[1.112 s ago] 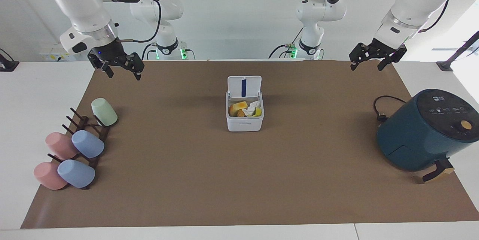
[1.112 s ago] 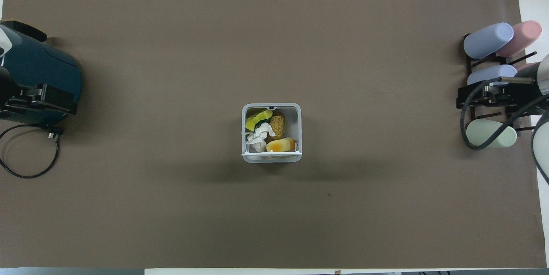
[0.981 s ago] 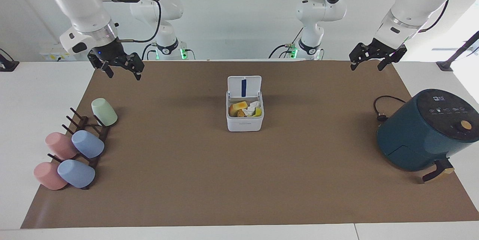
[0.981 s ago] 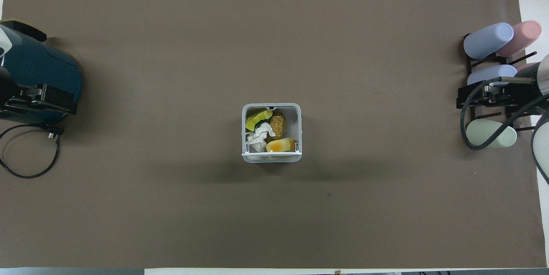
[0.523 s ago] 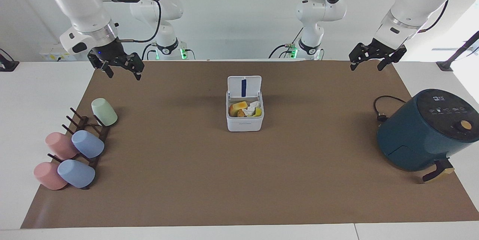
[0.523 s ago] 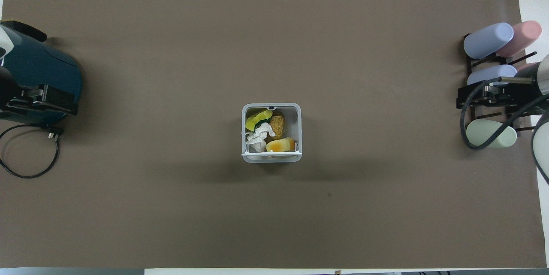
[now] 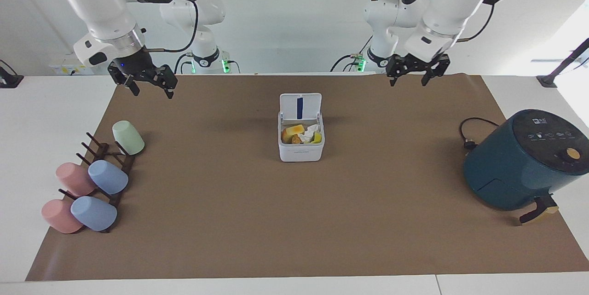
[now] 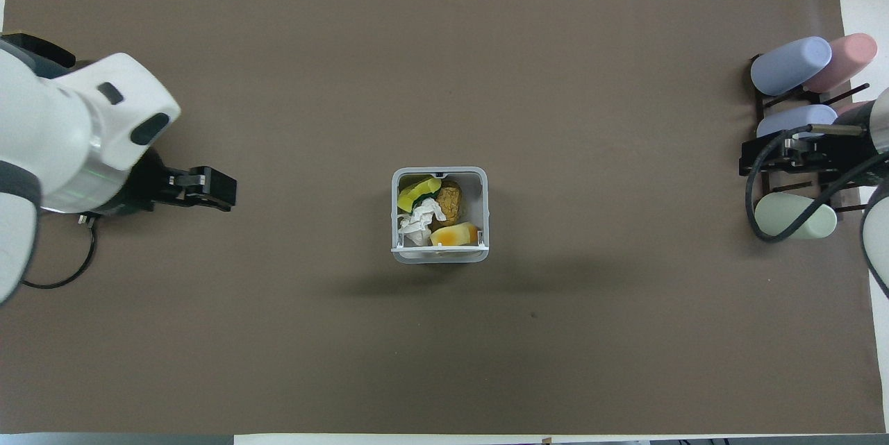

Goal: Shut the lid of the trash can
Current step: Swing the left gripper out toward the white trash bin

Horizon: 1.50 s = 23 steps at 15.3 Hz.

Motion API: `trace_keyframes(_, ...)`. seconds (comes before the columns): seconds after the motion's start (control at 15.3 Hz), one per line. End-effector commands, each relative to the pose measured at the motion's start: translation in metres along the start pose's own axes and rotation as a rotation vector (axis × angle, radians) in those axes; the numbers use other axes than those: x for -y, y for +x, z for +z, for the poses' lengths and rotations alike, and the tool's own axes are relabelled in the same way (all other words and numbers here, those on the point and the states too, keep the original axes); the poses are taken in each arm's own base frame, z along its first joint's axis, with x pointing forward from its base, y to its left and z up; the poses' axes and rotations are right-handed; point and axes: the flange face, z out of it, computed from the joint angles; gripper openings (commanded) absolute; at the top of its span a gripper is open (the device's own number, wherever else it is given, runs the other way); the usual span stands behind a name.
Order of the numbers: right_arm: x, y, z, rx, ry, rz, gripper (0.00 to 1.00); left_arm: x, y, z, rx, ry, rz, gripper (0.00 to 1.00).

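The small white trash can (image 7: 301,151) stands in the middle of the brown mat, with food scraps and a crumpled tissue inside. Its lid (image 7: 300,105) stands upright on the hinge at the side nearest the robots, its blue strip showing. In the overhead view the can (image 8: 440,171) is seen from the top and the lid (image 8: 439,248) edge-on. My left gripper (image 7: 409,78) is open and empty in the air over the mat, toward the left arm's end from the can; it also shows in the overhead view (image 8: 223,189). My right gripper (image 7: 152,91) is open and waits over the mat's edge.
A dark teal air fryer (image 7: 524,161) with its black cord (image 7: 469,134) stands at the left arm's end. A dark rack (image 7: 108,170) with several pastel cups lies at the right arm's end. The brown mat (image 7: 294,221) covers most of the table.
My left arm has swung from over the mat's edge toward the middle of the table, closer to the trash can. The right arm, can and lid have not moved.
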Motion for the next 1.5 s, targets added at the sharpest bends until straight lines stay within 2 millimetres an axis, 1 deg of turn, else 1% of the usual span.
trace_keyframes(0.0, -0.005, -0.001, -0.001, 0.009, -0.005, -0.008, 1.0, -0.048, -0.039, 0.016, -0.056, -0.038, -0.016, 0.0)
trace_keyframes(0.13, -0.005, -0.001, -0.001, 0.009, -0.005, -0.008, 1.0, -0.098, -0.059, 0.034, -0.048, -0.046, 0.015, 0.0)
trace_keyframes(0.2, -0.004, -0.001, -0.001, 0.009, -0.005, -0.01, 1.0, -0.12, -0.07, 0.049, -0.048, -0.047, 0.029, 0.0)
trace_keyframes(0.33, -0.005, -0.001, -0.001, 0.009, -0.005, -0.008, 1.0, -0.16, -0.093, 0.074, -0.077, -0.091, 0.056, 0.0)
trace_keyframes(0.39, -0.005, -0.001, -0.001, 0.009, -0.005, -0.008, 1.0, -0.174, -0.1, 0.081, -0.082, -0.099, 0.064, 0.0)
trace_keyframes(0.46, -0.005, -0.001, -0.001, 0.009, -0.005, -0.008, 1.0, -0.189, -0.103, 0.094, -0.071, -0.094, 0.071, 0.0)
trace_keyframes(0.52, -0.005, -0.001, -0.001, 0.009, -0.005, -0.008, 1.0, -0.202, -0.105, 0.103, -0.069, -0.094, 0.081, 0.0)
trace_keyframes(0.59, -0.005, -0.001, -0.001, 0.009, -0.005, -0.008, 1.0, -0.213, -0.107, 0.111, -0.075, -0.101, 0.079, 0.0)
trace_keyframes(0.65, -0.005, -0.001, -0.001, 0.009, -0.005, -0.008, 1.0, -0.22, -0.104, 0.12, -0.077, -0.105, 0.07, 0.0)
trace_keyframes(0.79, -0.005, -0.001, -0.001, 0.009, -0.005, -0.008, 1.0, -0.221, -0.095, 0.121, -0.096, -0.122, 0.055, 0.0)
trace_keyframes(0.92, -0.005, -0.001, -0.001, 0.009, -0.005, -0.008, 1.0, -0.22, -0.083, 0.116, -0.12, -0.142, 0.041, 0.0)
trace_keyframes(1.05, -0.005, -0.001, -0.001, 0.009, -0.005, -0.008, 1.0, -0.213, -0.067, 0.111, -0.141, -0.159, 0.015, 0.0)
trace_keyframes(1.11, -0.005, -0.001, -0.001, 0.009, -0.005, -0.008, 1.0, -0.213, -0.062, 0.109, -0.148, -0.167, 0.009, 0.0)
trace_keyframes(1.18, -0.004, -0.001, -0.001, 0.009, -0.005, -0.01, 1.0, -0.208, -0.051, 0.105, -0.157, -0.174, -0.009, 0.0)
trace_keyframes(1.31, -0.005, -0.001, -0.001, 0.009, -0.005, -0.008, 1.0, -0.204, -0.039, 0.1, -0.17, -0.183, -0.023, 0.0)
trace_keyframes(1.37, -0.005, -0.001, -0.001, 0.009, -0.005, -0.008, 1.0, -0.198, -0.031, 0.098, -0.185, -0.193, -0.04, 0.0)
trace_keyframes(1.44, -0.005, -0.001, -0.001, 0.009, -0.005, -0.008, 1.0, -0.196, -0.024, 0.103, -0.193, -0.199, -0.051, 0.0)
